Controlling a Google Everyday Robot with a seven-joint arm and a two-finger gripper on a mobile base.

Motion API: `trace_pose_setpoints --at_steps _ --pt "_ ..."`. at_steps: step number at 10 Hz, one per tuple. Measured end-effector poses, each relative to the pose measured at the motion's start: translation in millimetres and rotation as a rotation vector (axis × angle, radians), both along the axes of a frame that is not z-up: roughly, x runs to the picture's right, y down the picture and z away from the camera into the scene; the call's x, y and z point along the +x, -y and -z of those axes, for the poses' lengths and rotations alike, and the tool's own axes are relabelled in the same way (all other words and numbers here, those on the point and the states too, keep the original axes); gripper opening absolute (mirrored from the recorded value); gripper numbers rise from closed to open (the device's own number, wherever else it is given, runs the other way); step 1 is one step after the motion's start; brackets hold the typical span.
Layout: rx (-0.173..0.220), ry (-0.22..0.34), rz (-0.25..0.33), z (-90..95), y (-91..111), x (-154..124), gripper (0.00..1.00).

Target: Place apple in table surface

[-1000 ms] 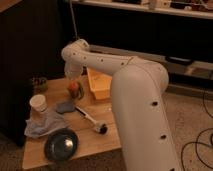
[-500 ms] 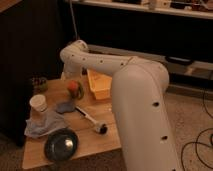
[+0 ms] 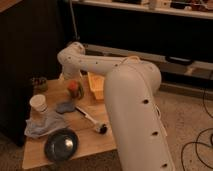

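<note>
- Camera view: the white arm [image 3: 131, 107] fills the right foreground, rises to a bend at the far side of the desk [image 3: 87, 141] and turns down towards it.
- The gripper [image 3: 71, 80] is at the far middle of the desk, directly above the apple [image 3: 75, 90]. Whether it is open or closed, I cannot tell.
- The apple is on the table surface, just left of the yellow tub [image 3: 97, 86], with only a narrow strip of wood between them. Contact between gripper and apple cannot be confirmed.
- Far left corner: a dark cup [image 3: 39, 84] stands close to the desk's left edge.
- Left side: a white paper cup [image 3: 38, 103] stands upright. In front of it, a grey cloth [image 3: 44, 125] lies rumpled and reaches the left edge.
- A small blue-grey pad [image 3: 65, 106] lies between the paper cup and the apple.
- A white-handled brush [image 3: 91, 119] lies diagonally across the middle, with its dark head towards the front right.
- A dark round plate [image 3: 61, 145] sits near the front edge.
- Open room: there is bare wood at the front right, between the plate, the brush and the arm.
- The desk's right edge is hidden behind the arm.
- Surroundings: a dark cabinet [image 3: 25, 45] stands hard against the left side. Speckled floor [image 3: 187, 110] lies open to the right, with cables [image 3: 200, 145] on it.
</note>
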State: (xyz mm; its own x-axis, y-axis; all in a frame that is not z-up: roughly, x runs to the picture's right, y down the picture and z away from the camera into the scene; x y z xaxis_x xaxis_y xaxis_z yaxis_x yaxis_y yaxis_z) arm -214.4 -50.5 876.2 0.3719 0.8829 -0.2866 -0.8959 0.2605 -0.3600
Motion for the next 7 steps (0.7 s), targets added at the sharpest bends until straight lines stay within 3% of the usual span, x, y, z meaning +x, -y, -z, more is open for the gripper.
trace_pose_setpoints --at_steps 7 --pt "-0.032 -0.021 0.031 -20.5 -14 -8 0.77"
